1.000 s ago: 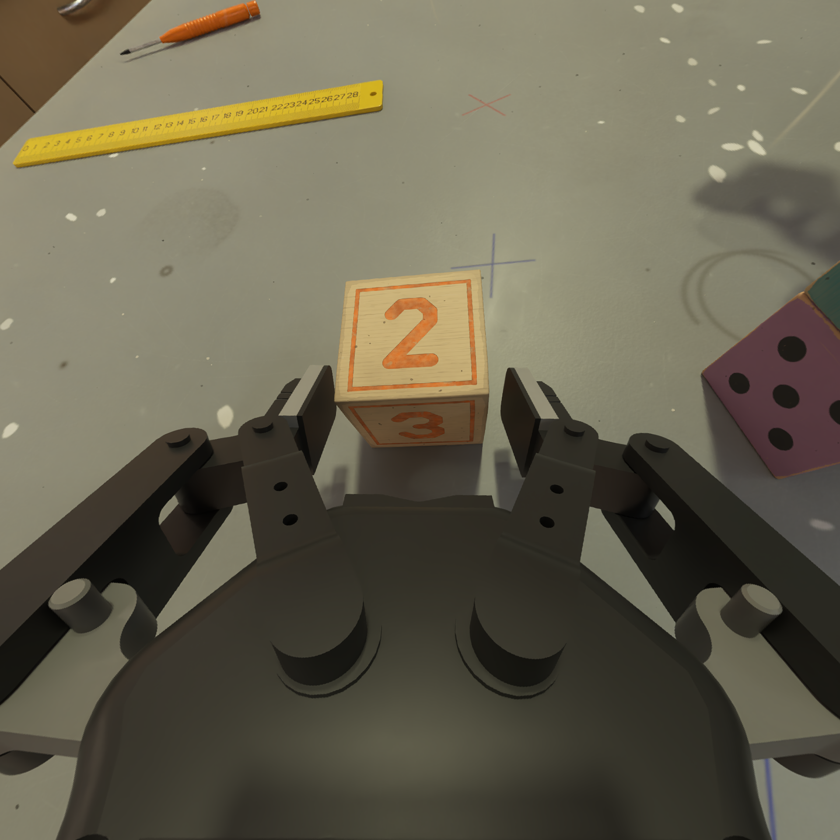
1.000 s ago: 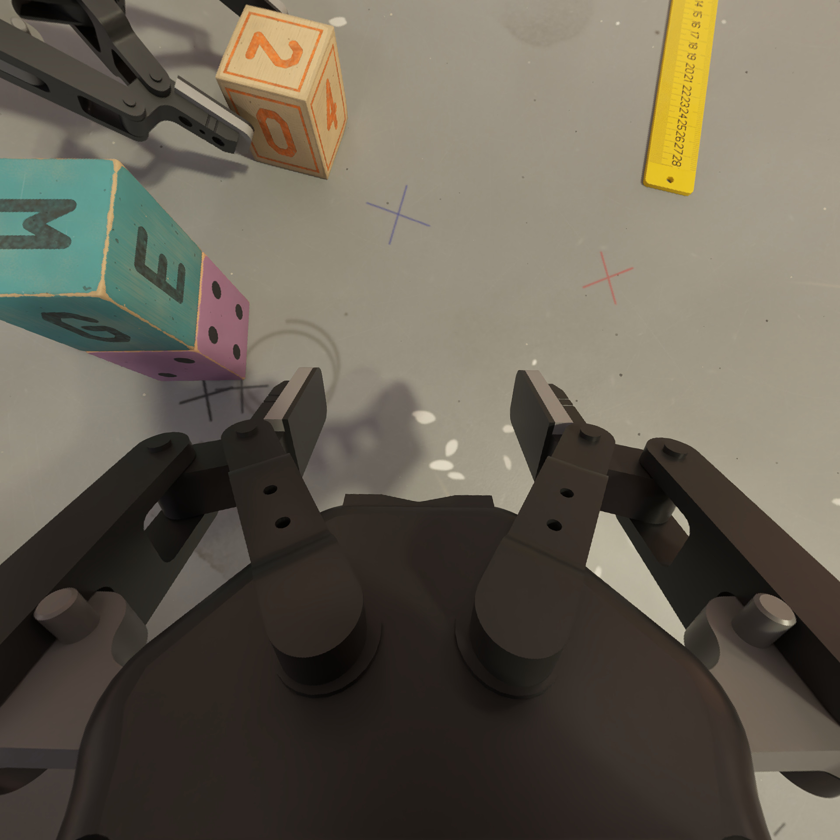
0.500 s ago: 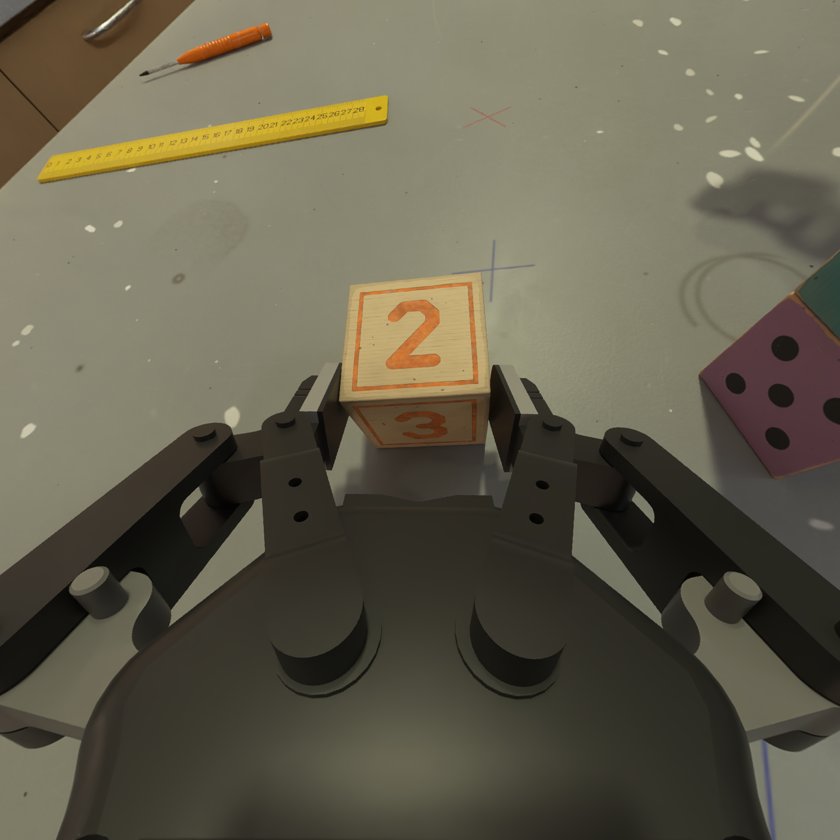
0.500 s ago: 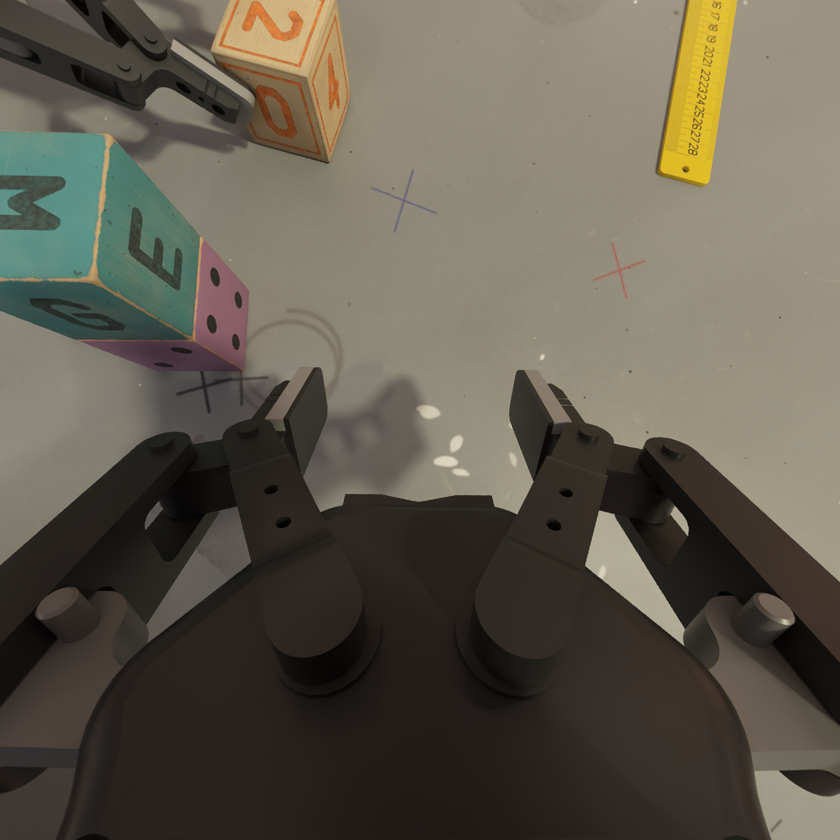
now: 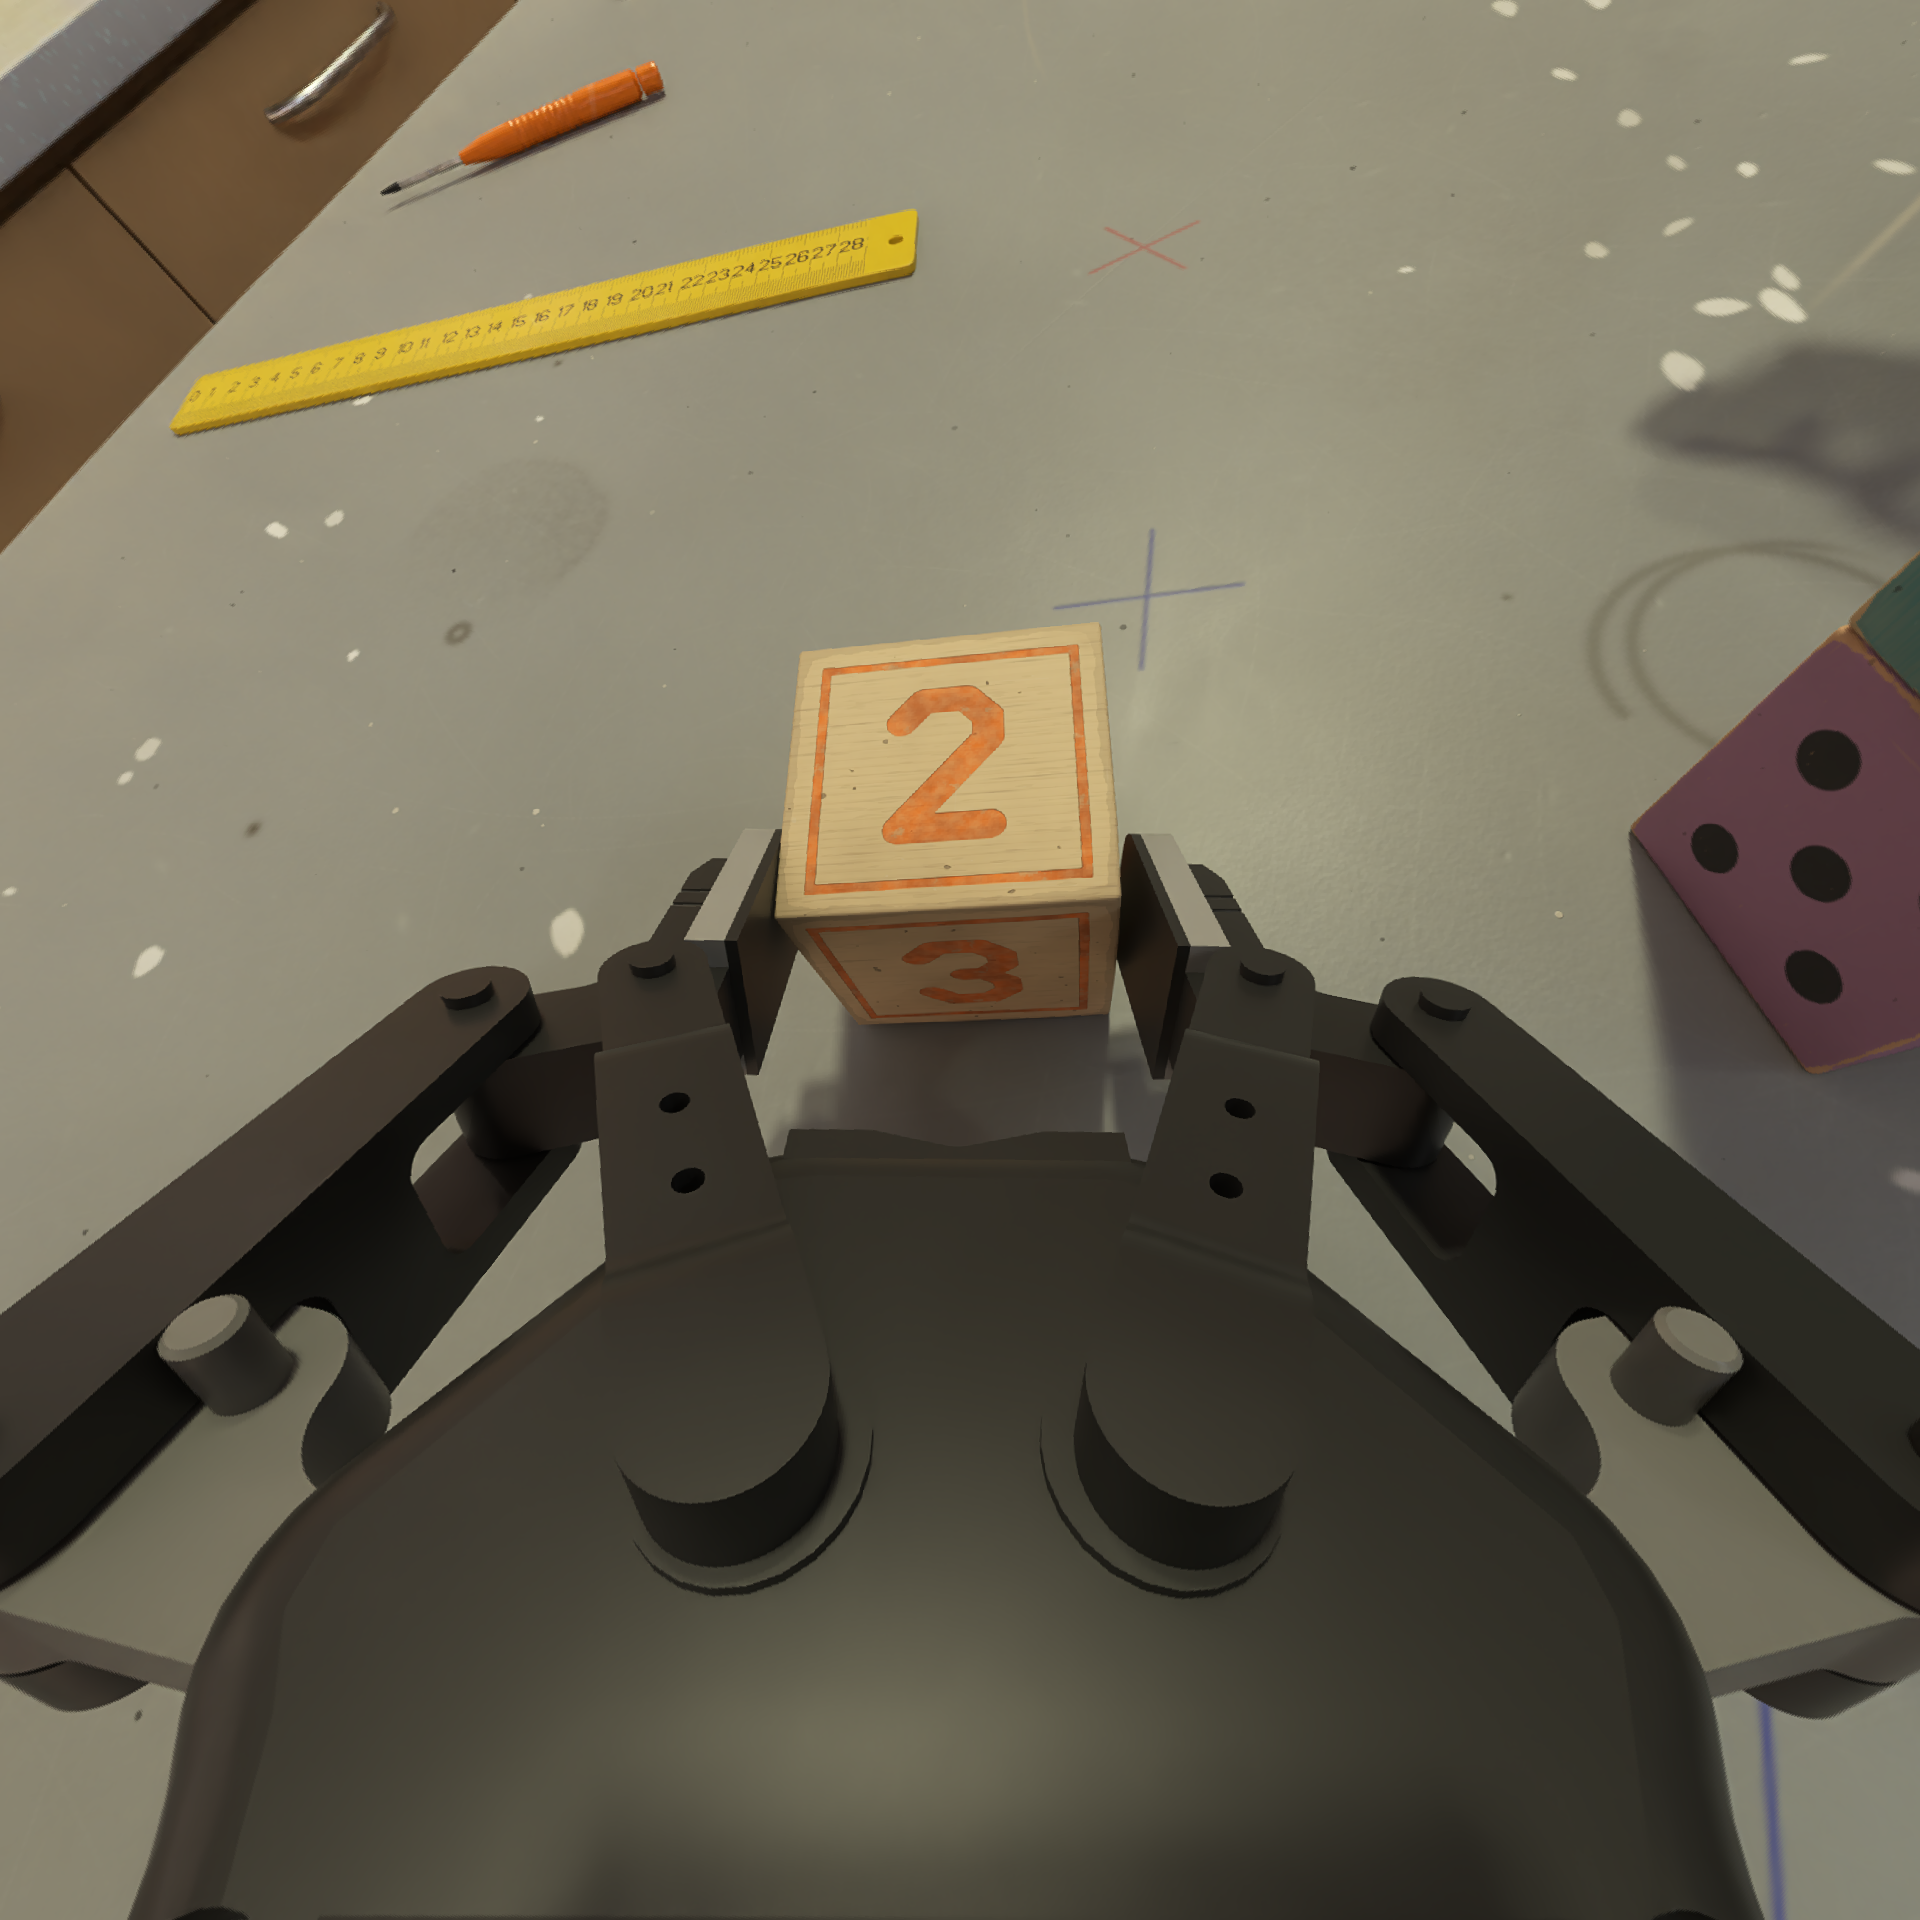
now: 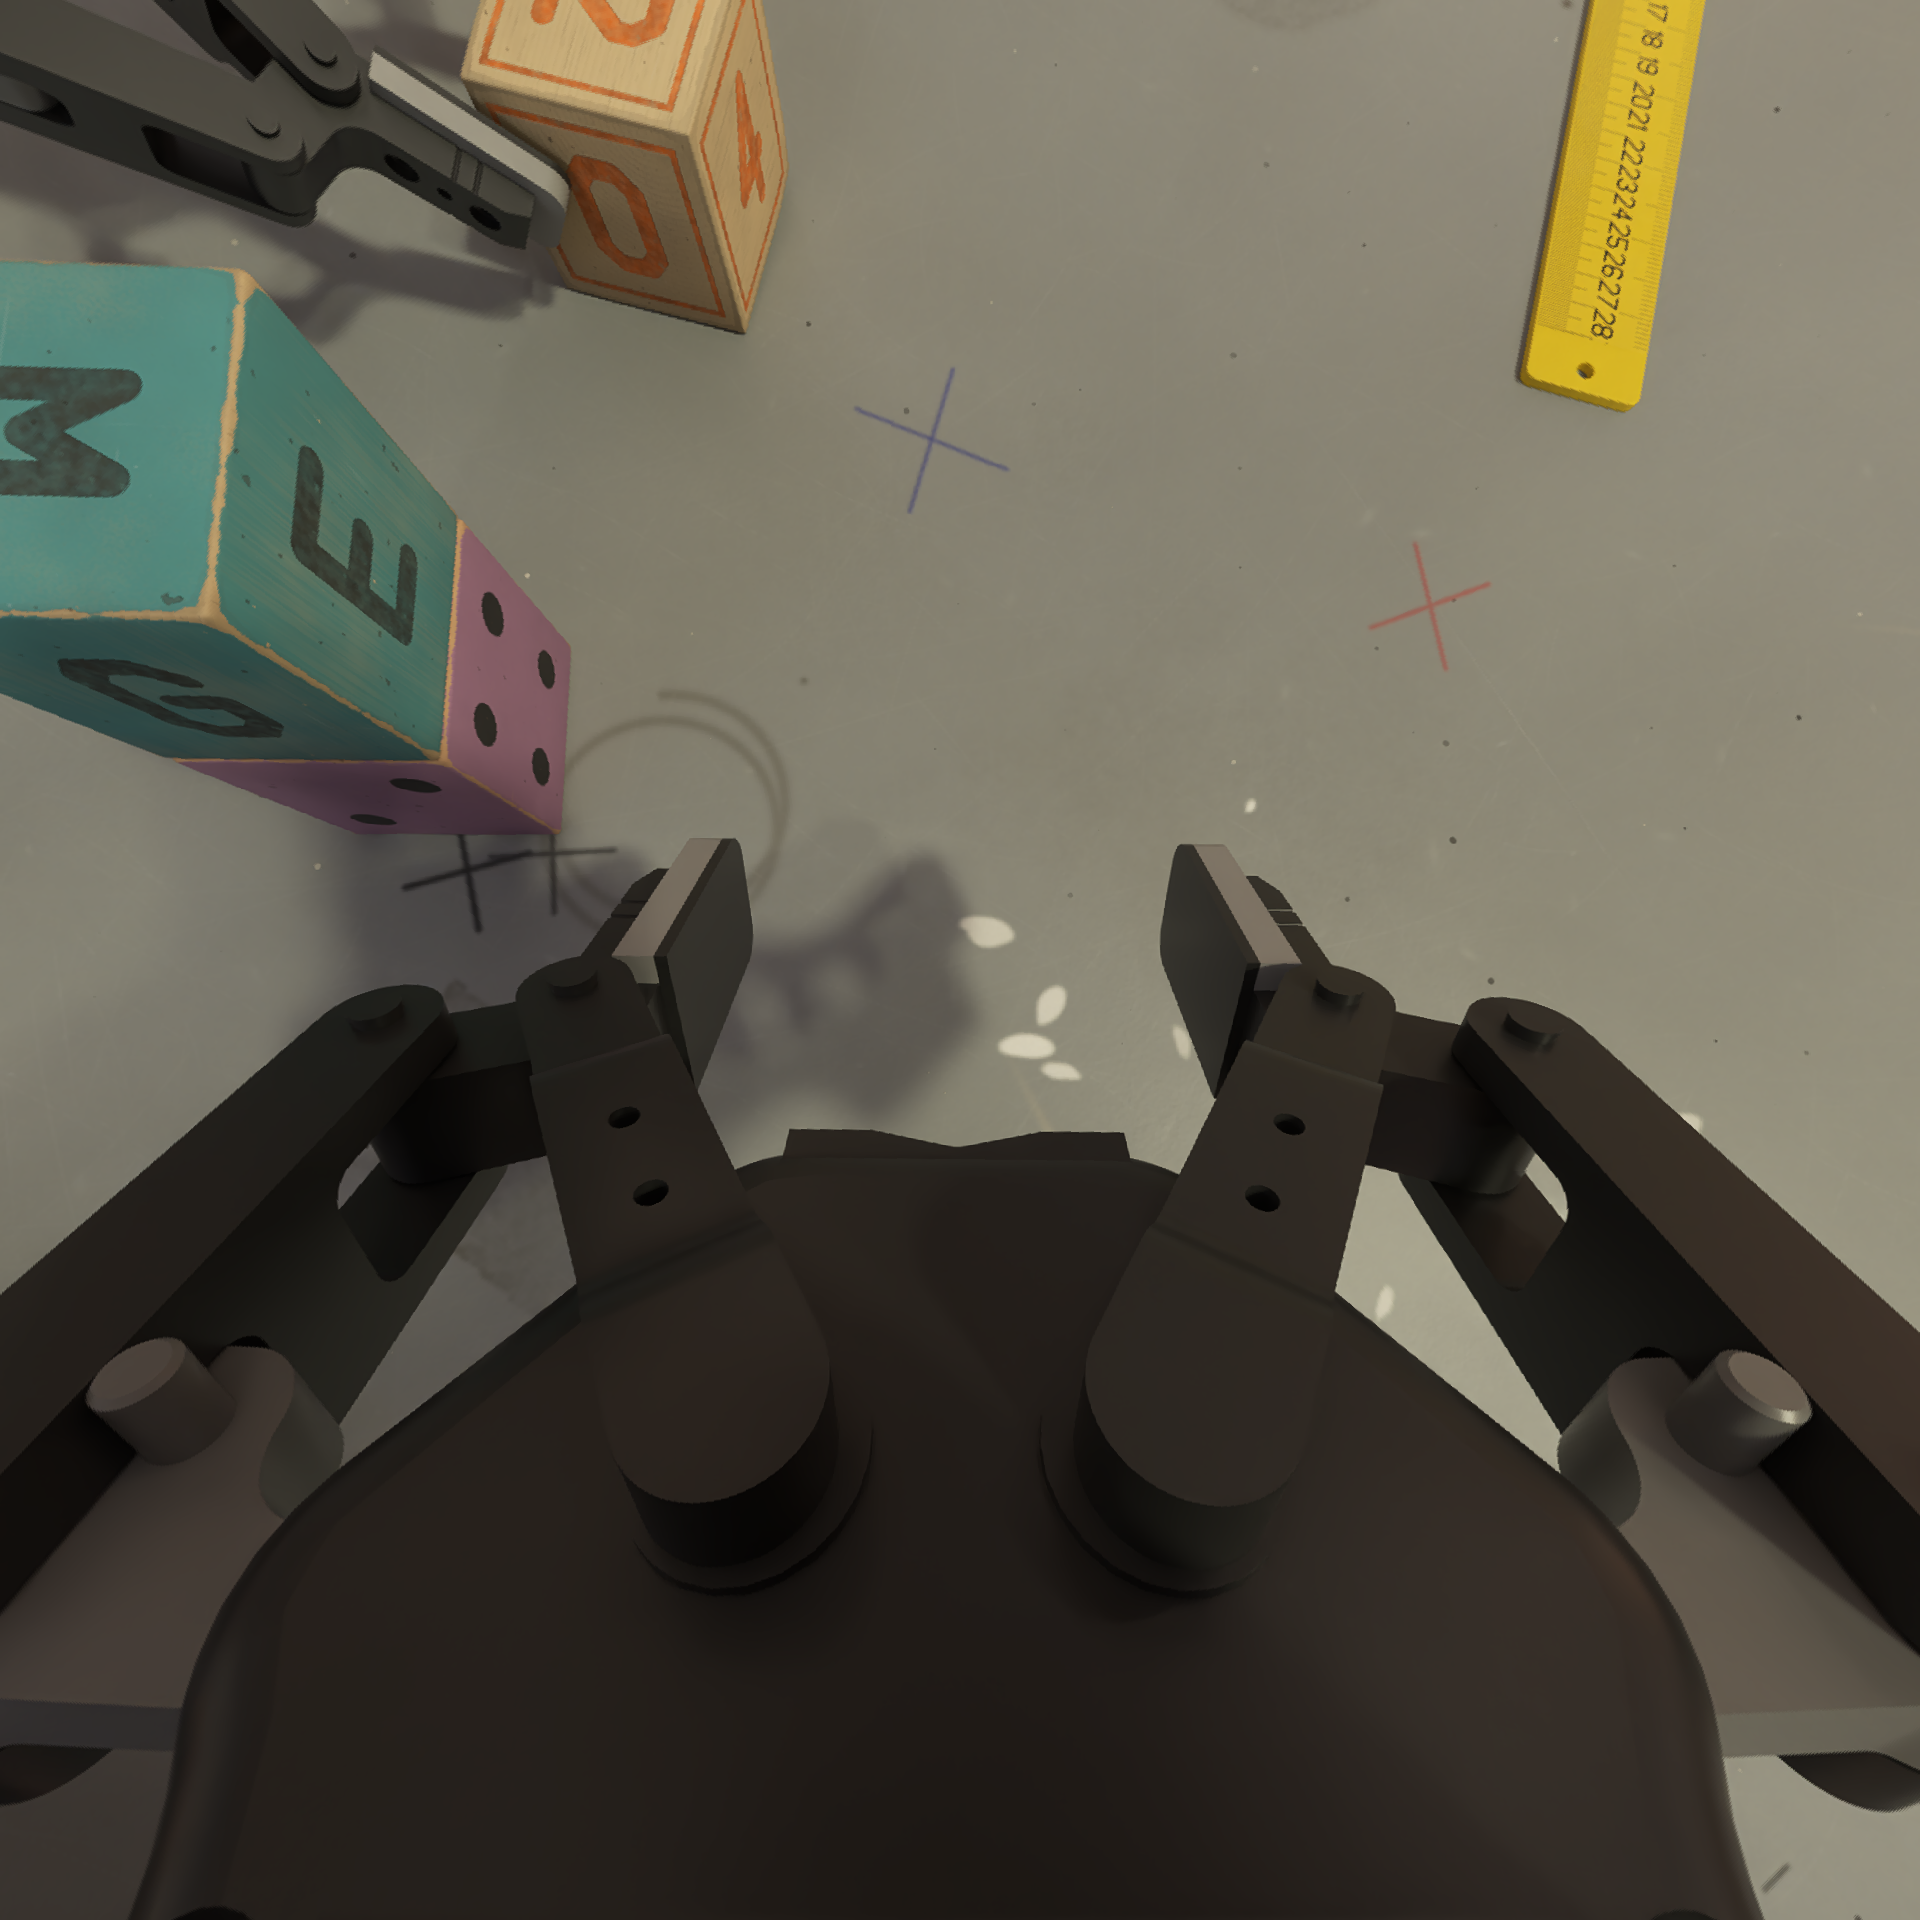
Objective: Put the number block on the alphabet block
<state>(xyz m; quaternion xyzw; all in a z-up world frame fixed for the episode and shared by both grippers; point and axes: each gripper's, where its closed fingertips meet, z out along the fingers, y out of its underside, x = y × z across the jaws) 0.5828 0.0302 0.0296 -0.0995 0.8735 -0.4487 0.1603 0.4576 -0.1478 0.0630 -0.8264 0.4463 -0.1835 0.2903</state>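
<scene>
the number block [image 5: 948,821], pale wood with orange figures, now sits pinched between the pads of the left gripper [image 5: 948,940]; a second ago those fingers stood apart on either side of it, and half a second ago they had only just reached its flanks. in the left wrist view both pads press flat on its left and right faces, low on the near side. the table marks around it have shifted, so the block looks to have begun lifting off the grey table [image 5: 1351,436], though i cannot tell that for sure.

the grasp seems made, so the carry is what remains. the alphabet block [image 6: 177,499], teal with black letters, stands on a purple dotted block to the right of the number block, near but apart, with its top bare.

the right gripper [image 6: 956,935] hangs over bare table, fingers spread wide and holding nothing, much as before. farther off lie a yellow ruler [image 5: 540,322] and an orange screwdriver [image 5: 540,120].
</scene>
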